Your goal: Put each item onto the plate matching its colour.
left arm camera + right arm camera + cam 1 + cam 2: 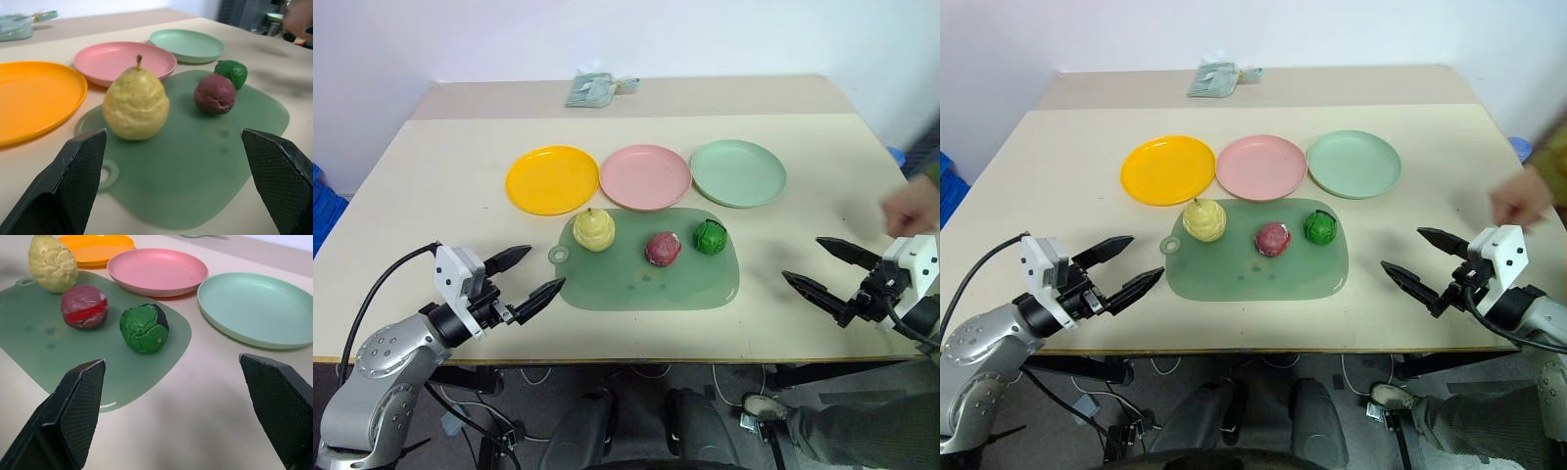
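Fingers spread wide on both my grippers, and nothing between them. My left gripper (523, 279) hangs over the near left of the table (431, 196), its two black tips pointing toward the green board (705, 284) and stopping short of the board's tab end — touching nothing. My right gripper (822, 266) hangs over the near right, tips pointing left toward the board, well apart from it and equally empty.

All three items sit on the board, along its far edge. The pear (594, 230) stands upright at the left end, stem up. The red lump (663, 249) lies in the middle, a little nearer to me. The green ball (710, 236) sits at the right, just beside the lump but not touching it.

Beyond the board runs a row of three plates, all bare: the yellow plate (552, 179) at left, the pink plate (645, 176) in the middle, the green plate (738, 173) at right. The pink plate's near rim meets the board's far edge.

A person's hand (911, 208) is at the far right edge — blurred. A pale green pouch (590, 89) lies at the far side of the table.
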Robot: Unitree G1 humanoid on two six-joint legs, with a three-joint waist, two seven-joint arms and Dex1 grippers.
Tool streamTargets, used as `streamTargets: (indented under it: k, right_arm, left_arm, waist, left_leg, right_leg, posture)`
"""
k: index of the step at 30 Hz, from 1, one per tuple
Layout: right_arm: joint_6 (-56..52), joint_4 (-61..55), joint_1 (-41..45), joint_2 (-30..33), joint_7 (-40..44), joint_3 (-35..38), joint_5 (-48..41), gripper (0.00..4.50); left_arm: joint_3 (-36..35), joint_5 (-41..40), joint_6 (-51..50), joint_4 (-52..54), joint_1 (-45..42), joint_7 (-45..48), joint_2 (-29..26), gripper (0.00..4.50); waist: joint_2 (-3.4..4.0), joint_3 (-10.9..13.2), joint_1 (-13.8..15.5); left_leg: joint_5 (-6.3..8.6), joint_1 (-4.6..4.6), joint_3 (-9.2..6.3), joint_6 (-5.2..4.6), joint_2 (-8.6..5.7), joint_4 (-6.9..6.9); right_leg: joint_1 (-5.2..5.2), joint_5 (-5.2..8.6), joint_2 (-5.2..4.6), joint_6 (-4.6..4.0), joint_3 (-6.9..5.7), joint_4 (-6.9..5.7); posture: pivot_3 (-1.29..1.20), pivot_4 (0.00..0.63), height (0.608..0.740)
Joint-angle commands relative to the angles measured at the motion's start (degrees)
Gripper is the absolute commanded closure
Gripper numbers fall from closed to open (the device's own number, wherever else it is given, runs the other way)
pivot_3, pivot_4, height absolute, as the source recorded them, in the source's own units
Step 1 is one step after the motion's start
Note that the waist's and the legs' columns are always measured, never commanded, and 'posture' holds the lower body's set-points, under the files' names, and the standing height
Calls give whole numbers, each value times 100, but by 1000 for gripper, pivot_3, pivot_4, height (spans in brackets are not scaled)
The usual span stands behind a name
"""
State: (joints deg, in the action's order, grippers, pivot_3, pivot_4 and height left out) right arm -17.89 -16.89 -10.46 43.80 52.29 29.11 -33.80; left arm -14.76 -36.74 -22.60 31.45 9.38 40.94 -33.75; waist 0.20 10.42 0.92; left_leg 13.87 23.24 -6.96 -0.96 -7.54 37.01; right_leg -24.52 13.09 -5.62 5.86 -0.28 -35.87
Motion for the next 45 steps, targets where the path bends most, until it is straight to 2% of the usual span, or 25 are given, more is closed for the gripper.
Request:
streamTargets:
  k: [1,16,25,29,37,45]
  right_arm:
    - [158,-81,1,-18,33,67,25,36]
    - [34,-351,262,-36,-54,-226,-92,36]
    - [-146,-705,726,-22,116,-692,-397,36]
    - [-266,-818,1001,16,230,-890,-576,36]
    - [-250,-721,1304,12,289,-1124,-475,36]
    - [-186,-735,1287,6,342,-1085,-469,36]
  left_arm:
    - [33,-20,-19,222,-41,56,-108,0]
    - [181,74,-129,72,-508,-406,77,0]
    - [221,-177,-1192,-670,-1457,-889,41,0]
    - [362,27,-1101,-1115,-1718,-823,139,0]
    - [1010,440,-1045,-1002,-1900,-1005,592,0]
    - [971,472,-1162,-1073,-2212,-1064,600,0]
  waist:
    - [0,0,-3]
    - [-1,1,0]
    - [-3,2,-1]
    - [-3,2,-4]
    - [-8,4,16]
    - [-8,4,-5]
  left_leg:
    - [0,0,0,0,0,0]
    - [1,0,5,-2,3,0]
    - [-4,-1,5,-9,3,1]
    - [-5,0,6,-14,2,1]
    - [-3,2,10,-16,3,2]
    - [-3,1,10,-16,3,1]
  right_leg:
    - [0,0,0,0,0,0]
    - [-1,-1,1,0,0,1]
    - [-2,-3,4,3,0,-1]
    - [-3,-9,4,12,0,1]
    - [-3,-9,2,10,2,4]
    - [-5,-12,3,15,2,4]
  posture:
    - [0,150,740]
    - [0,150,740]
    - [0,150,740]
    - [0,150,740]
    - [0,150,740]
    - [0,150,740]
